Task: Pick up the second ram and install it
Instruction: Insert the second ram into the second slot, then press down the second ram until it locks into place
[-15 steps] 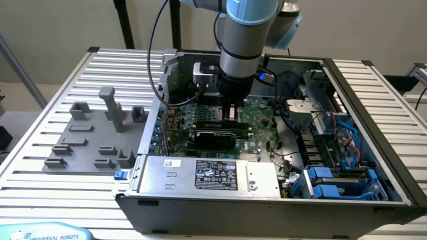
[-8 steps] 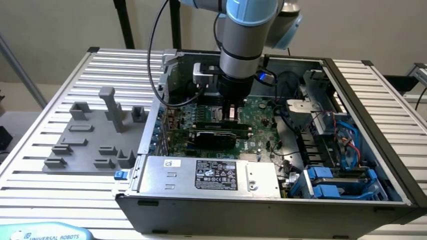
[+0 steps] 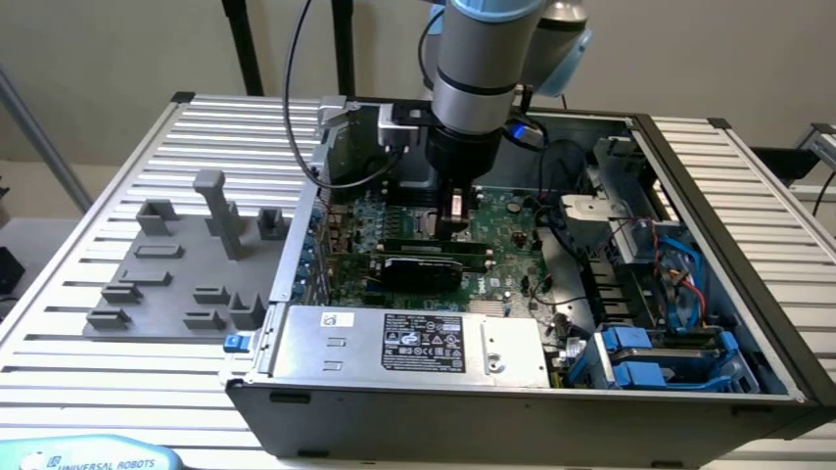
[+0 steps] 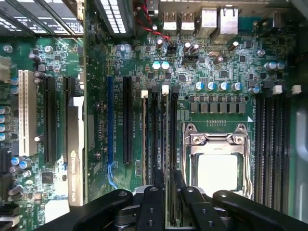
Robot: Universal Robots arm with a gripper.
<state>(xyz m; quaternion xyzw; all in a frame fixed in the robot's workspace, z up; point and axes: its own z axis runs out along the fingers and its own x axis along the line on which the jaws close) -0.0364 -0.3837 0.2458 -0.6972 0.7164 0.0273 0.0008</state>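
ribbed metal bench (image 3: 117,147) carries an open computer case (image 3: 731,294), and inside it the pincer (image 4: 167,185) hangs low over the motherboard (image 4: 211,72) with fingers slightly parted around the second ram (image 4: 167,144), which looks seated in its slot directly beneath, so installation seems nearly complete.

A: What's the motherboard (image 4: 96,62) looking like?
B: Glossy green circuit board w/ shiny metal-topped capacitors. CPU socket (image 4: 216,159) frame is gleaming as bare polished metal.
A: Gripper (image 4: 166,187)?
B: Fingers (image 4: 153,207) are showing as matt black, prob. plastic or coated metal. RAM stick (image 4: 166,144) edge-on betw. them is looking dark green.
A: Outside?
B: Fixture blocks (image 3: 196,264) are reading matt grey plastic. Table (image 3: 78,382) is looking like ribbed aluminium. PC case (image 3: 523,416) is dull grey sheet metal; PSU (image 3: 405,343) brushed metal w/ paper label.
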